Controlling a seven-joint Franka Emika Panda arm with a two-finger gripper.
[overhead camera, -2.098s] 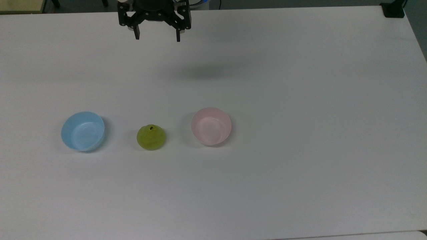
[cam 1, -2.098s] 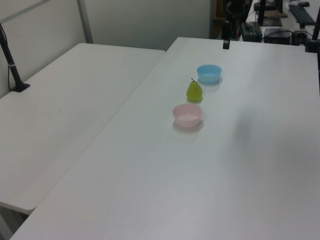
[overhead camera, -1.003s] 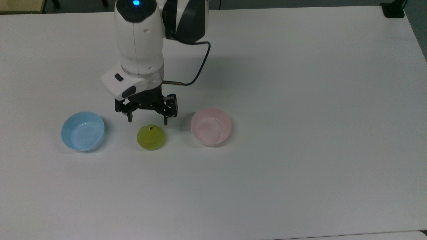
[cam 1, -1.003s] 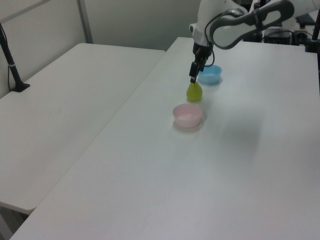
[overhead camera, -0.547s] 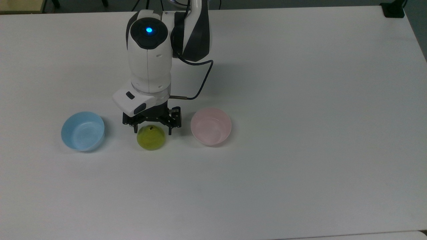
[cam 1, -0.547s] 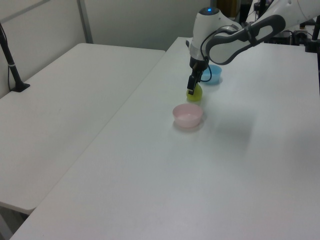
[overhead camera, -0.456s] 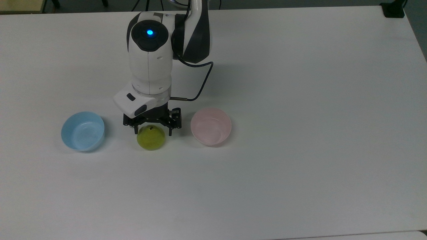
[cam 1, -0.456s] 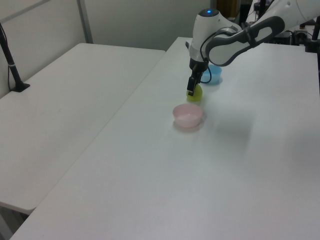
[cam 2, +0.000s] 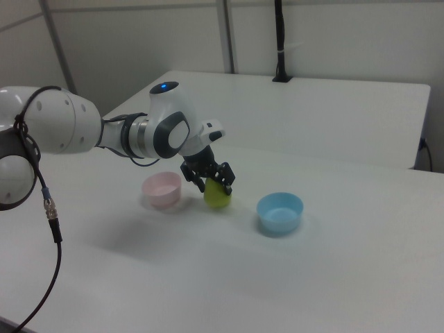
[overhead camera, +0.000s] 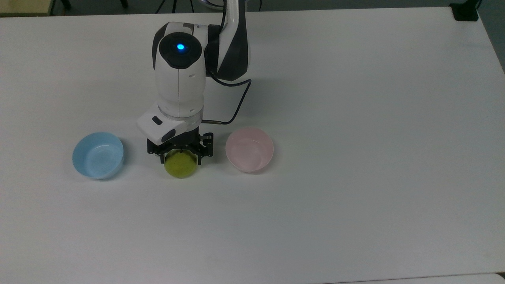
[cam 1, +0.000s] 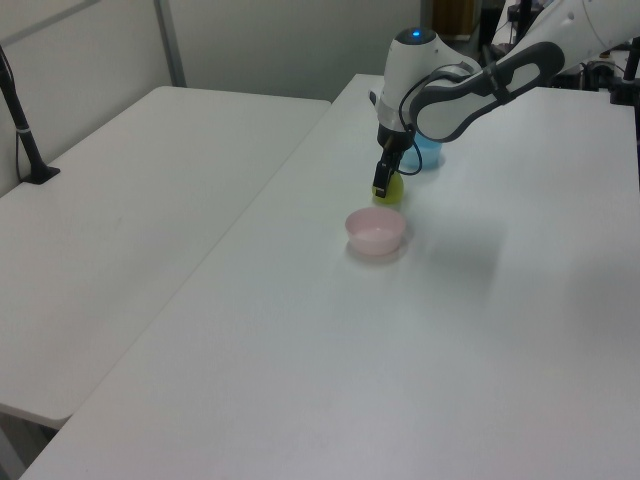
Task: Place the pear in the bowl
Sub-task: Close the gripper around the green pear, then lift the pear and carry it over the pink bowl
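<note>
- Now we find the pear (overhead camera: 181,166) standing on the white table (overhead camera: 355,197), between the pink bowl (overhead camera: 249,149) on the top view's right and the light blue bowl (overhead camera: 98,155) on the top view's left, apart from both.
- We judge it light, rigid and smooth-skinned, so likely to slip; its rounded belly tapers upward, and we reckon a hold low on the widest part is safer than one near the neck.
- We see the gripper (overhead camera: 180,157) come down over the pear's top, one finger on each side of the fruit; the stem is hidden beneath it.
- We read the jaws as spread about the pear's width, flanking it; whether they press on it yet we cannot tell.
- We note in the right view the gripper (cam 2: 210,177) covering the pear (cam 2: 218,197) from above, pink bowl (cam 2: 161,190) just beside.
- We judge the grasp as the step in hand; lift and carry remain.
</note>
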